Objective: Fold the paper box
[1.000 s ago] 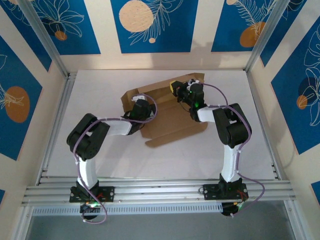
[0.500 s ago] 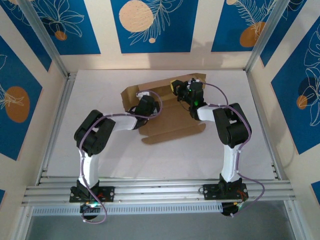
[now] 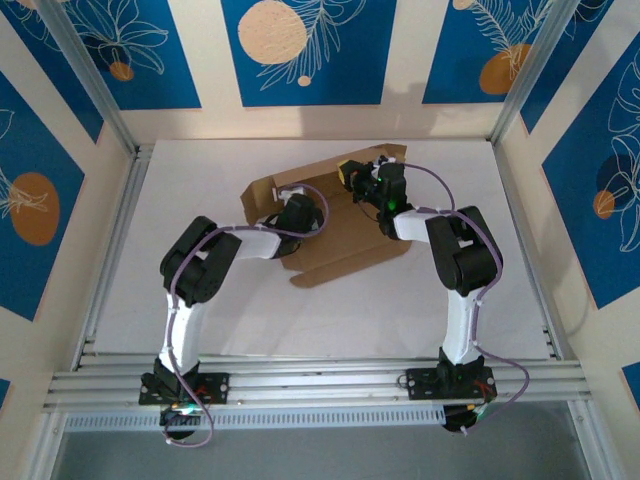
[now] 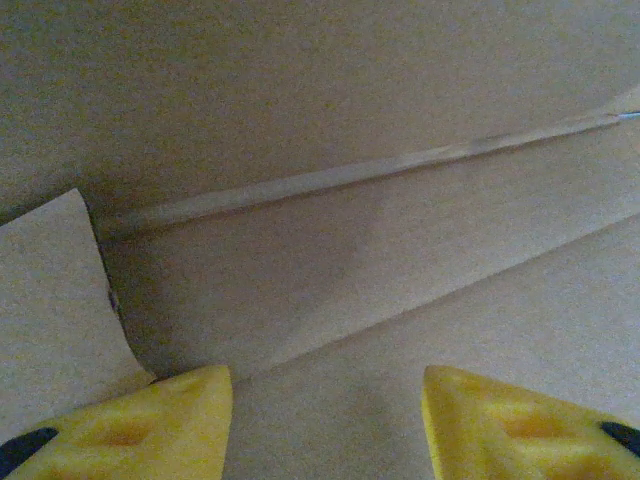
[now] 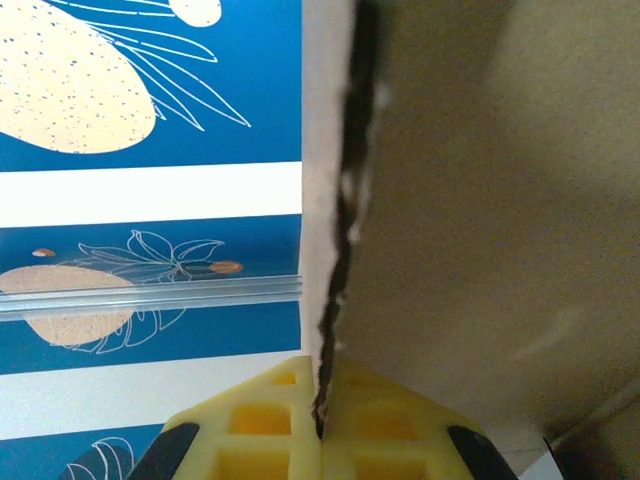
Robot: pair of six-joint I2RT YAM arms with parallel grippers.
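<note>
Right gripper (image 5: pixel 320 405) is pinched tight on a raised cardboard edge of the paper box (image 3: pixel 345 240), up at its far side. Left gripper (image 4: pixel 328 405) has its yellow fingers (image 4: pixel 150 425) apart with nothing between them, hanging just over an inner panel near a crease. Box sits partly folded mid-desk (image 3: pixel 200 170), toward the back.

No writing, label, brand, number or sign can be read in any of the views. The paper box (image 3: pixel 345 245) is seen as plain brown cardboard. The blue wall panels (image 3: pixel 340 60) are printed with pale leaves and circles, without letters.
</note>
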